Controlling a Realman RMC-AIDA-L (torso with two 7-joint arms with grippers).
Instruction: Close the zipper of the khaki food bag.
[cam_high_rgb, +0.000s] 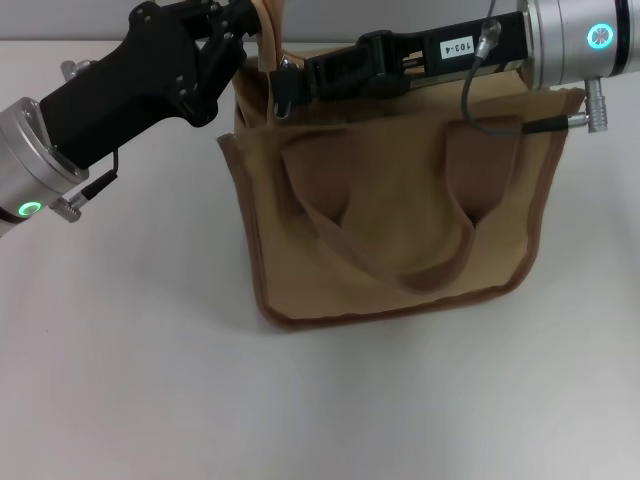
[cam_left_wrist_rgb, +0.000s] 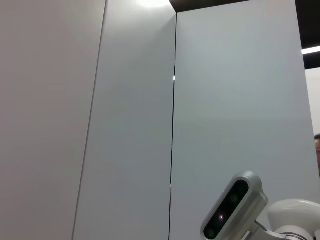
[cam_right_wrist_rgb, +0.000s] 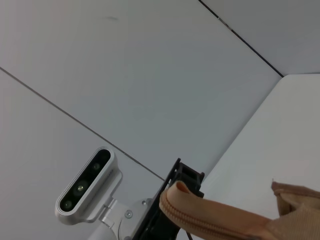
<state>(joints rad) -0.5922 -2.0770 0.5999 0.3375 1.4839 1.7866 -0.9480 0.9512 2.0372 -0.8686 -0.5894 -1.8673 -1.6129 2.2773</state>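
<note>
The bag (cam_high_rgb: 400, 215), boxy tan canvas with brown piping and a drooping front handle, stands mid-frame on the white table (cam_high_rgb: 130, 380), its long axis running left-right. Both the left gripper (cam_high_rgb: 255, 45) and right gripper (cam_high_rgb: 285, 85) meet at its upper-left top edge; the left is shut; I cannot tell the right's finger state. The zipper (cam_right_wrist_rgb: 200, 225) runs along that top.

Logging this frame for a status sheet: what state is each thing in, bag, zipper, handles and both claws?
khaki food bag: upright on the white table, held at its top.
zipper: a closed stretch shows; slider hidden.
near handle: hanging down the front.
left claw: at the bag's top left corner, by a raised strap.
right claw: reaching across the bag's top edge.
</note>
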